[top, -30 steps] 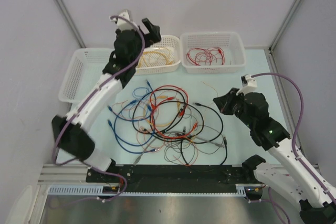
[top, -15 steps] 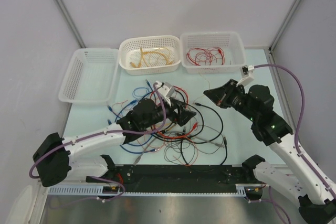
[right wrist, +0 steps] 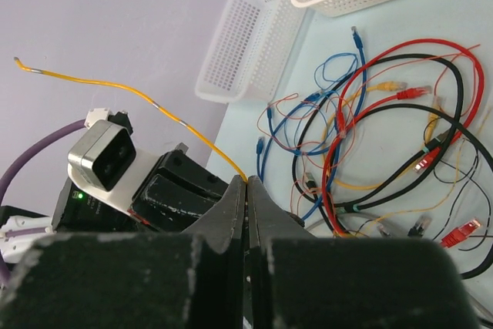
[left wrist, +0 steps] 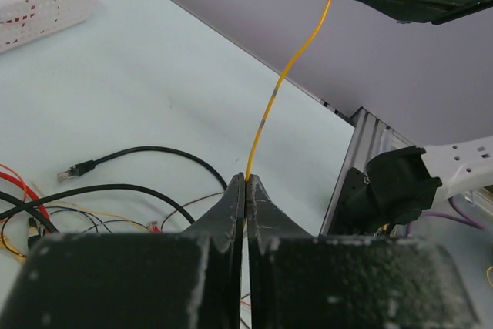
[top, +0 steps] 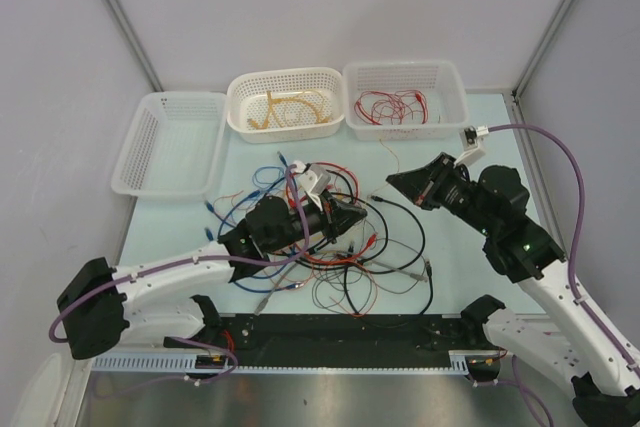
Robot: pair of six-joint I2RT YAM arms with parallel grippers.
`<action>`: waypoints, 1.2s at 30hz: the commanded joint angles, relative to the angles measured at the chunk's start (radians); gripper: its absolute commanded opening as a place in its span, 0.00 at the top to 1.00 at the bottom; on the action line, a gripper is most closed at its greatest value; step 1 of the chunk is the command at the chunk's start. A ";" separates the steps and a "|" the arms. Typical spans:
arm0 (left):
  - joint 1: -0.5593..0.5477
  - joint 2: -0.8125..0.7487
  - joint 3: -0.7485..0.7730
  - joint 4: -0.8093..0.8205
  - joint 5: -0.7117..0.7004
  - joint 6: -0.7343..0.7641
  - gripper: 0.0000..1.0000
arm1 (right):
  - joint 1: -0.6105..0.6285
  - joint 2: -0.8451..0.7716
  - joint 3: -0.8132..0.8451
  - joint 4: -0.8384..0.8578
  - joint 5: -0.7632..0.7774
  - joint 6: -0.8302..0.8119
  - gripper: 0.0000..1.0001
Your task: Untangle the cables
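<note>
The cables (top: 370,247) lie tangled mid-desk (top: 180,217), towards its near edge. Over them the left claw (left wrist: 246,182) is pinched tight on one yellow wire (left wrist: 289,67). The right claw (right wrist: 246,182), further right, clamps the same wire, probably to hand it over to the left claw. At the far edge, the middle basket (top: 285,78) holds yellow wires and the right basket (top: 403,68) red, apparently for sorting.

In the top view, part of the cables (top: 392,247) is covered by the left gripper (top: 355,215), and the yellow wire (left wrist: 281,82) is too thin to be traced fully.
</note>
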 commanded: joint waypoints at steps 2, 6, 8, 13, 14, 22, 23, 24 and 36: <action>-0.005 -0.062 0.009 -0.040 -0.019 0.019 1.00 | 0.010 -0.039 0.045 0.000 0.014 -0.010 1.00; -0.002 -0.088 0.091 -0.156 -0.071 0.085 1.00 | 0.010 -0.061 0.045 -0.041 0.046 -0.043 0.47; 0.007 -0.098 0.138 -0.239 -0.126 0.106 1.00 | 0.010 -0.071 0.046 -0.072 0.081 -0.055 0.31; 0.191 -0.070 0.335 -0.364 -0.168 0.088 1.00 | 0.007 -0.093 0.045 -0.201 0.162 -0.113 0.08; 0.270 -0.055 0.368 -0.394 -0.160 0.074 1.00 | 0.008 -0.094 0.045 -0.228 0.182 -0.122 0.07; 0.513 0.163 0.777 -0.463 -0.160 -0.018 1.00 | 0.002 -0.094 0.045 -0.271 0.227 -0.190 0.11; 0.539 0.187 0.809 -0.460 -0.163 -0.024 1.00 | 0.002 -0.093 0.046 -0.276 0.230 -0.197 0.11; 0.553 0.209 0.869 -0.454 -0.172 -0.027 1.00 | 0.002 -0.091 0.043 -0.279 0.233 -0.202 0.11; 0.684 0.562 1.224 -0.306 -0.209 -0.076 1.00 | -0.042 -0.048 -0.010 -0.241 0.204 -0.213 0.11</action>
